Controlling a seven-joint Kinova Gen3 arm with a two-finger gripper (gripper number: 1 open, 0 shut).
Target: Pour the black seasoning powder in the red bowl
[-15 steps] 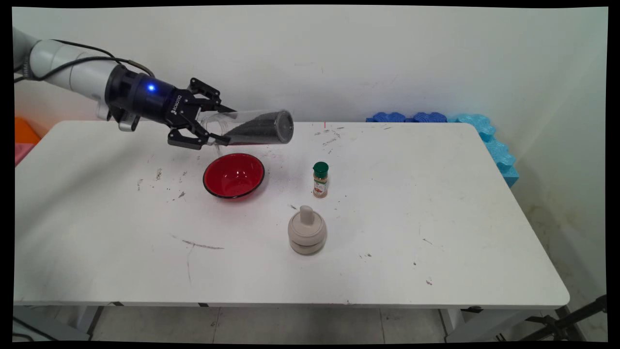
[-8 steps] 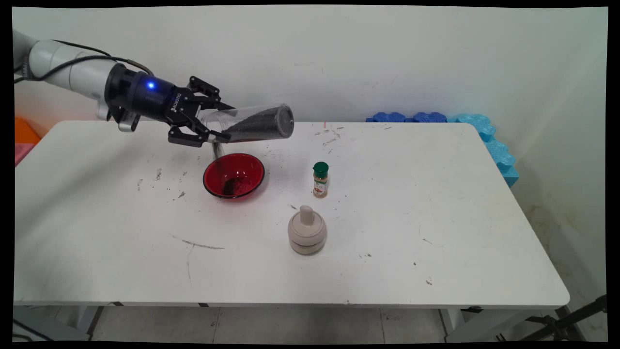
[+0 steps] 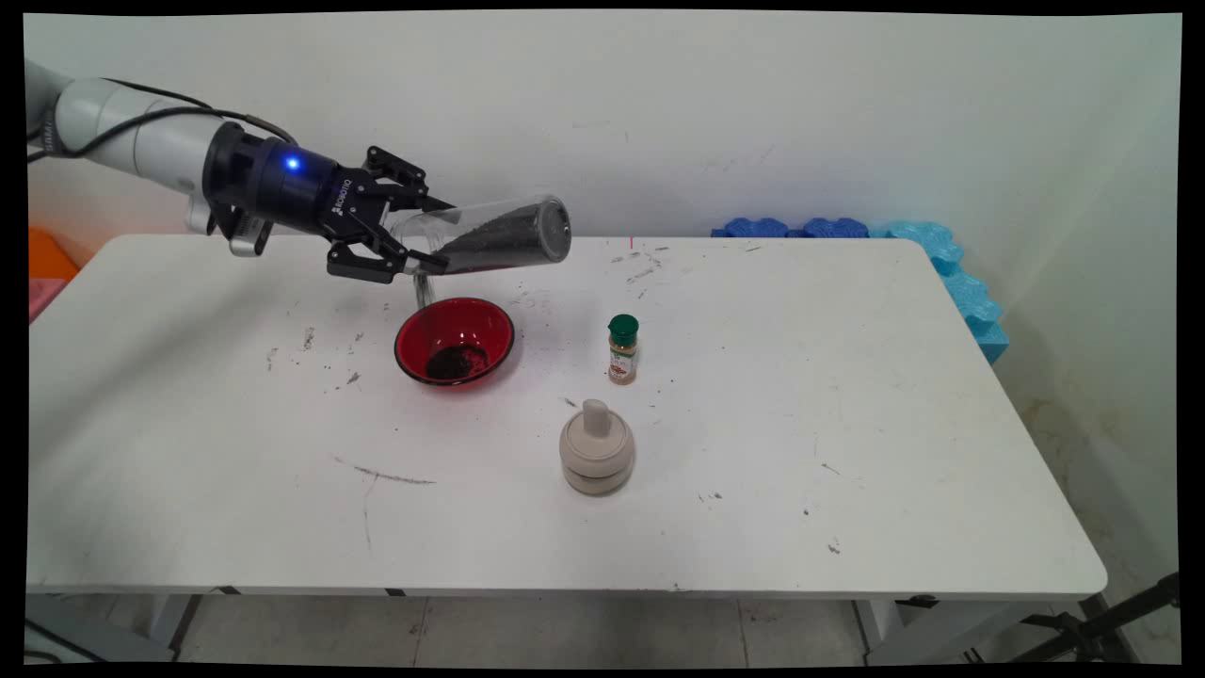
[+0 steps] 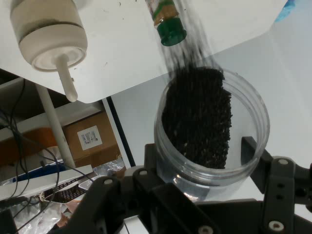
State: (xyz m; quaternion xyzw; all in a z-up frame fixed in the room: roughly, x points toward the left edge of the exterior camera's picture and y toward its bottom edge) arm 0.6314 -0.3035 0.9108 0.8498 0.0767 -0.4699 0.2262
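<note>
My gripper (image 3: 419, 237) is shut on a clear plastic jar (image 3: 490, 237) of dark grains, held on its side above the table with its mouth end at the fingers and its base raised to the right. Dark grains fall from the jar's mouth into the red bowl (image 3: 455, 341) right below, where a dark pile lies. In the hand view the jar (image 4: 212, 124) fills the middle, grains heaped inside, with my gripper (image 4: 204, 170) clamped round its near end.
A green-capped spice bottle (image 3: 622, 349) stands right of the bowl, and a beige lidded pot (image 3: 596, 449) sits nearer the front. Blue foam pieces (image 3: 904, 247) line the back right edge. Both show upside down in the hand view: bottle (image 4: 165, 22), pot (image 4: 48, 33).
The jar has tipped further, its base rising. The bowl was empty a second ago and now holds a growing pile of dark grains.
</note>
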